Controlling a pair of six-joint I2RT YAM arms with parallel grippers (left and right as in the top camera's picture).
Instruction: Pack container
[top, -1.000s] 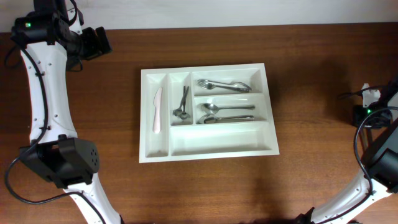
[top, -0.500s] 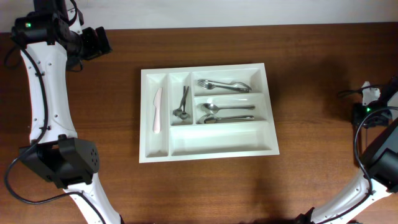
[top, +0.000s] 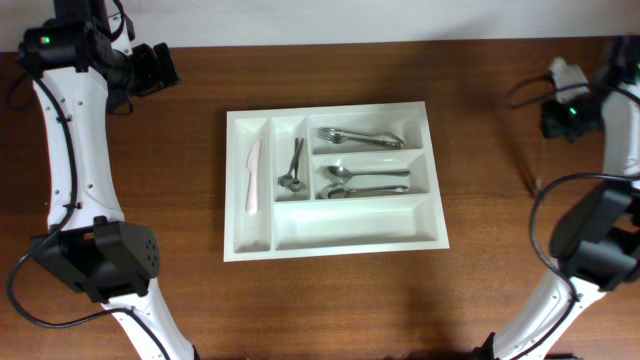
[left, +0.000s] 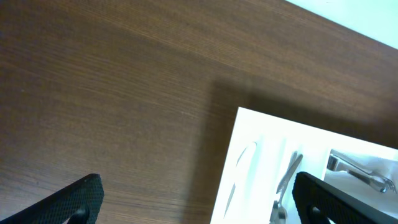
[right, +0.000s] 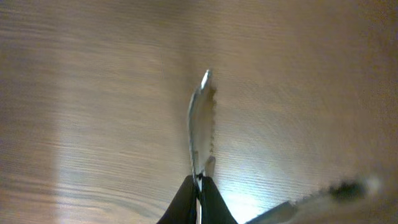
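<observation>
the right end effector (right: 199, 186) is clenched on metal tongs (right: 198, 124), one arm seen edge-on with its serrated tip pointing away over bare bench (top: 500, 250). the left end effector (left: 196, 186) hangs released, fingers spread wide, out beyond the container's far left corner. the container (top: 350, 226) sits flat mid-bench, well apart from both arms. it has a white plastic knife (top: 252, 177) and small dark utensils (top: 292, 166) in its two narrow bays, forks (top: 360, 137) and spoons (top: 362, 181) in two wide bays, and nothing in the wide bay nearest the arm bases. i judge the tray stiff, light and slick, likely to skid if nudged, best taken by a rim wall. the metal tongs look springy and slippery, so a firm pinch across their flat suits. how much of them sits inside the grip is hidden. a blurred streak low right in the right wrist view is unreadable, and overhead the right fingers are too small to make out.
</observation>
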